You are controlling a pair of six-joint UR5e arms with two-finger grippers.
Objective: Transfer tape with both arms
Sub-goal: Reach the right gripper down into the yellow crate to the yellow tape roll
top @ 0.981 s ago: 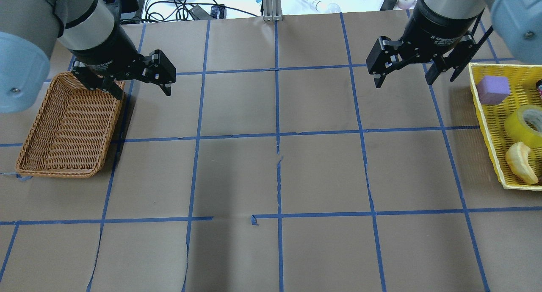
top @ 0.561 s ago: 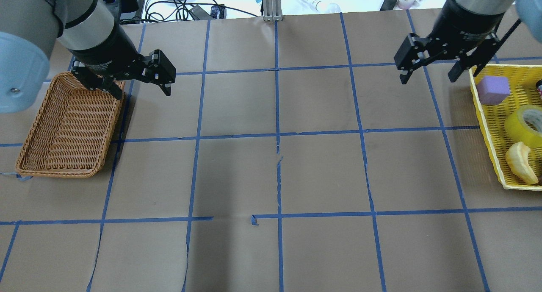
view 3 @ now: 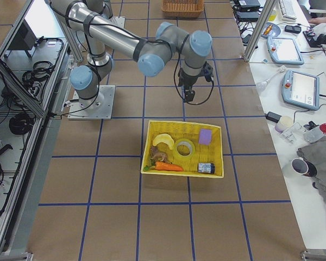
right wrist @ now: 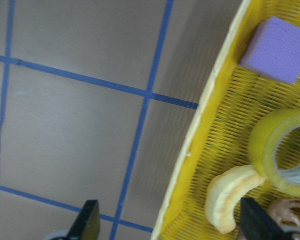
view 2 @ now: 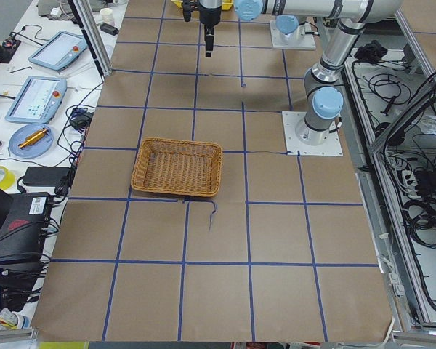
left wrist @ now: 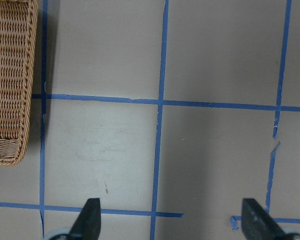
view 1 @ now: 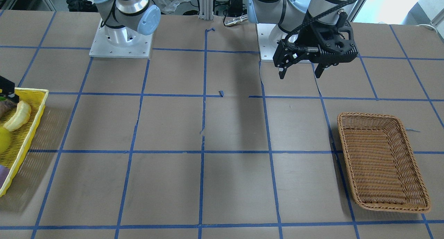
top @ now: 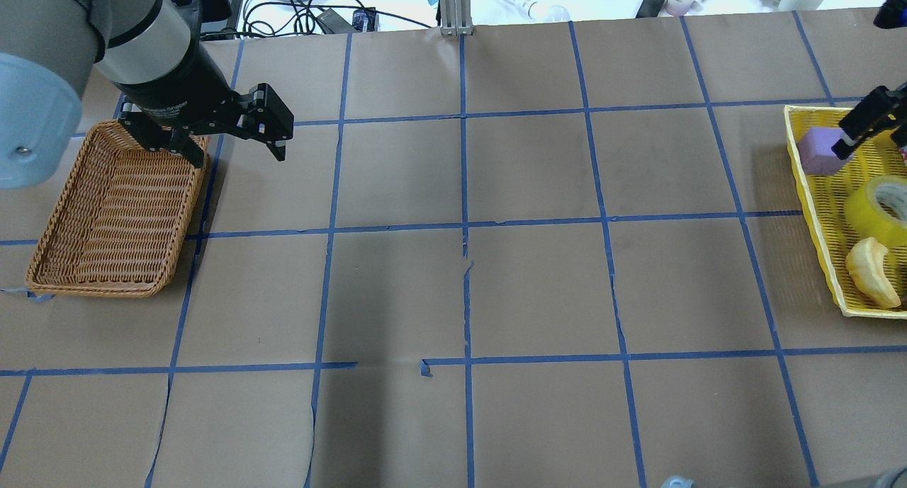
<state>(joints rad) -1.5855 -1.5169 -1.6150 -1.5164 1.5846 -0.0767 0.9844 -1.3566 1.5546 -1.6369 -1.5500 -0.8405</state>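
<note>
- The brown paper-covered desk (top: 531, 290) carries two baskets, well apart. A brown rectangular wicker basket (top: 113, 212) sits at the robot's left end and a yellow rectangular plastic mesh basket (view 3: 182, 175) at its right end.
- In the mesh basket, three things lie along the side toward the desk's middle. A pale curved banana (view 3: 163, 140) is nearest the robot, the yellow ring-shaped roll of packing tape (right wrist: 260, 150) is just beside it, and a purple block (view 3: 205, 136) is farthest away.
- Along the outer side lie an orange carrot (view 3: 164, 167) and a small dark container (view 3: 206, 168).
- The black two-finger left hand (top: 236, 156) hangs over the desk, off the wicker basket's right side.
- The black two-finger right hand (view 3: 189, 99) hangs over the mesh basket's inward rim.
</note>
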